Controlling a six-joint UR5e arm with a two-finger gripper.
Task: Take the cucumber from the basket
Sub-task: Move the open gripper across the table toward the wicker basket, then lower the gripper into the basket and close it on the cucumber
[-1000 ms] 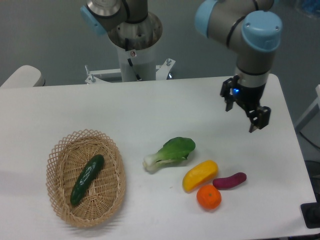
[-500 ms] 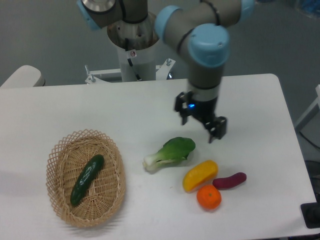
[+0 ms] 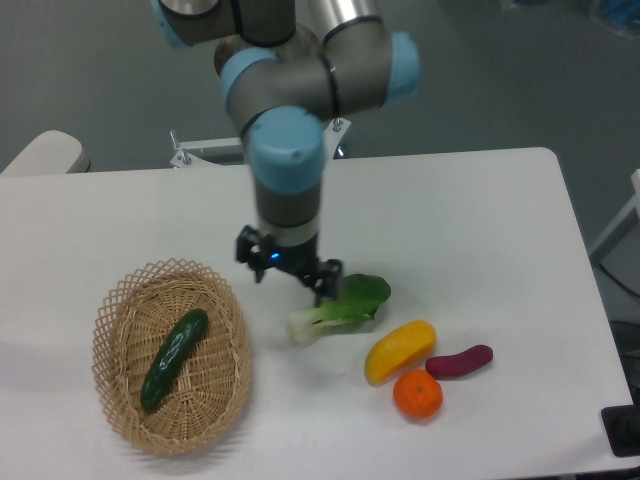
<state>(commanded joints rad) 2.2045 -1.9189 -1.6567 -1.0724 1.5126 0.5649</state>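
Note:
The dark green cucumber [image 3: 174, 358] lies diagonally inside the tan wicker basket [image 3: 217, 402] at the lower left of the table. My gripper [image 3: 291, 276] hangs open and empty above the table, to the right of the basket's upper rim and just left of the bok choy. It is apart from the cucumber and holds nothing.
A bok choy [image 3: 342, 305] lies right beside the gripper. A yellow vegetable [image 3: 399, 350], an orange [image 3: 417, 395] and a purple sweet potato [image 3: 459, 361] lie to the lower right. The arm's base [image 3: 272, 120] stands at the table's back edge.
The arm has swung left across the table, from the far right side to the middle, close to the basket. The vegetables and basket have not moved.

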